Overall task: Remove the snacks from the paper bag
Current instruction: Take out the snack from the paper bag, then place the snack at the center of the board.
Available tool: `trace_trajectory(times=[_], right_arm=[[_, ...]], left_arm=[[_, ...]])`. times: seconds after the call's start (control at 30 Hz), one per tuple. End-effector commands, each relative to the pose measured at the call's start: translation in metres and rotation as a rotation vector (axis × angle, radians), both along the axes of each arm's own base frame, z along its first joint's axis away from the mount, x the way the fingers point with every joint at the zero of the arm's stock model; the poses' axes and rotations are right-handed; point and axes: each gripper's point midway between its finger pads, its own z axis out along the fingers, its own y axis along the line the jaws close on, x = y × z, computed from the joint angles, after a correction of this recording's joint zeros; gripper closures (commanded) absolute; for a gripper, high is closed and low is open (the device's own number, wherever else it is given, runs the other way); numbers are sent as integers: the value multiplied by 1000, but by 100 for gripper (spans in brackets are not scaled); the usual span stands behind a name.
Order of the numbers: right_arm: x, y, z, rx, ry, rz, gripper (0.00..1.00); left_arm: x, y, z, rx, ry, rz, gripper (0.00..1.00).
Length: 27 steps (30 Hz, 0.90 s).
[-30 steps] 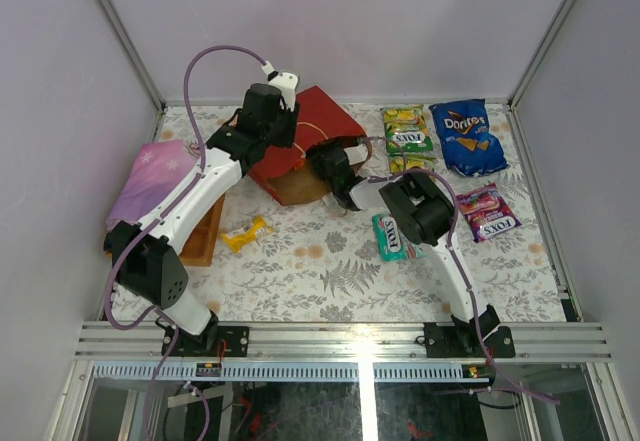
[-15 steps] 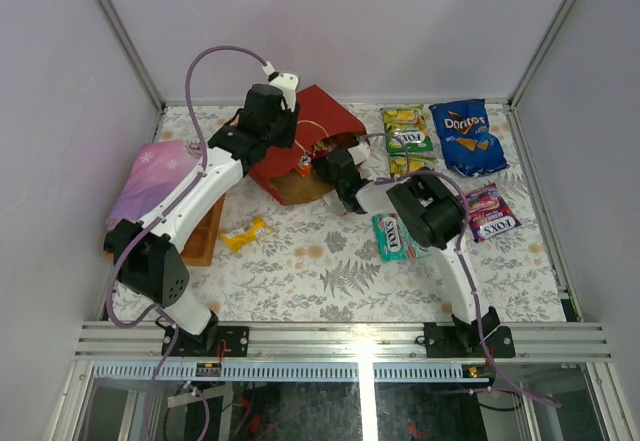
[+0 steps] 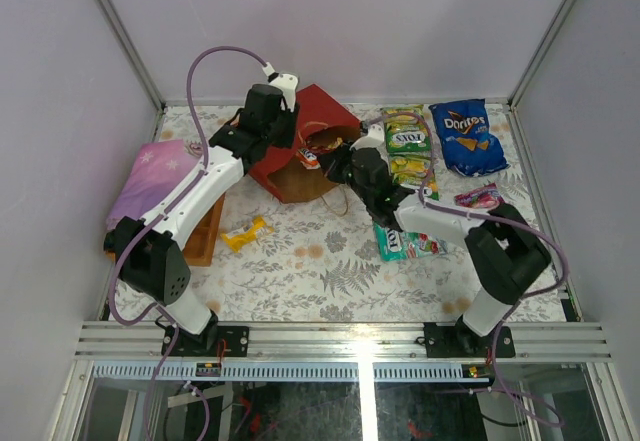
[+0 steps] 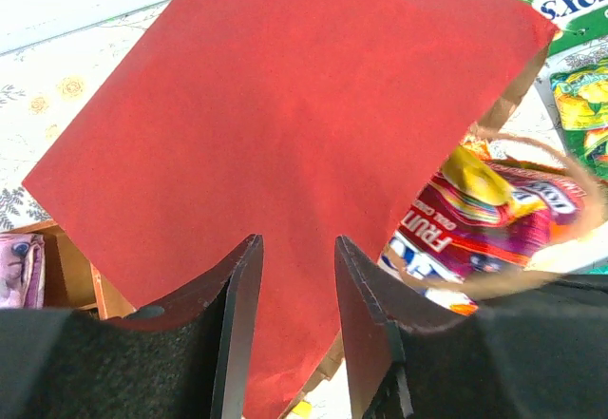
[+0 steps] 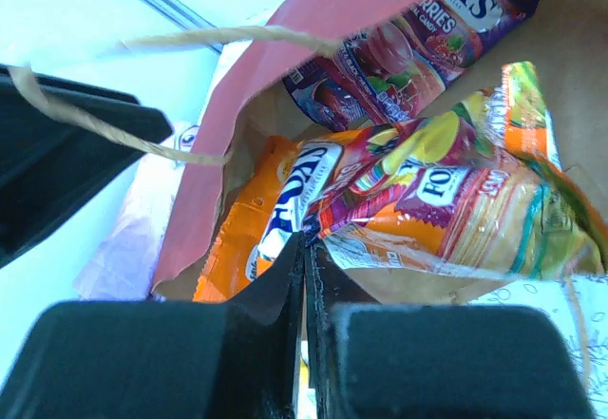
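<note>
The red paper bag (image 3: pixel 322 111) lies on its side at the back, mouth facing right and near. My left gripper (image 3: pixel 270 133) is open, jaws down on the bag's red top side (image 4: pixel 285 105) with nothing between them (image 4: pixel 294 240). My right gripper (image 3: pixel 330 158) is at the bag's mouth, shut (image 5: pixel 304 240) on the edge of an orange-purple Fox's packet (image 5: pixel 456 200). That packet pokes out of the mouth (image 4: pixel 475 200). An orange packet (image 5: pixel 237 238) and a dark red packet (image 5: pixel 408 48) lie inside on the brown kraft.
On the table lie two green-yellow packs (image 3: pixel 407 133), a Doritos bag (image 3: pixel 468 136), a pink pack (image 3: pixel 478 196), a teal pack (image 3: pixel 405 243) under my right arm and a small yellow packet (image 3: pixel 245 231). A pink-purple cloth (image 3: pixel 150 176) covers a wooden tray (image 3: pixel 205 233) at left.
My right arm's elbow has swung right and toward the near edge. The right gripper has risen at the bag's mouth and a packet now shows there. The left arm has not moved.
</note>
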Motion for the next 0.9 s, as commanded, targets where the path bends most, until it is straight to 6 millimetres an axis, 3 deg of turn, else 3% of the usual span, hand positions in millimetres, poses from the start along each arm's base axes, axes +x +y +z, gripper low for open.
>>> trace_trajectory(times=[0.0,0.13,0.27,0.33,0.5,0.57,0.7,0.73,0.77,0.8,0.87], right_arm=[[-28,-4,35,-97,-77,101,100],[-69,-4,32,-195,-67,138,100],[-119,-17,8,-339,-36,147,100],[-142,-29,-12,-408,-5,146,100],[-190,-70,-85,-543,185,159,100],[-206,-87,-102,-597,241,158,100],[-226,-112,-116,-665,294,173,100],[-233,-113,-119,-668,309,207,96],[-236,-114,-119,-672,312,222,80],[-238,-116,-116,-674,308,223,52],[-237,-118,-105,-667,266,220,16]], left_arm=[[10,2,12,-10,-46,13,64],[9,3,13,-6,-49,14,64],[9,5,13,0,-50,23,64],[9,5,14,-4,-50,22,64],[9,5,12,-4,-46,21,64],[9,5,12,-2,-47,23,64],[9,4,11,-6,-45,18,64],[9,3,11,-5,-44,19,64],[9,4,9,-2,-42,22,64],[9,5,9,-1,-41,24,64],[8,6,9,0,-41,25,64]])
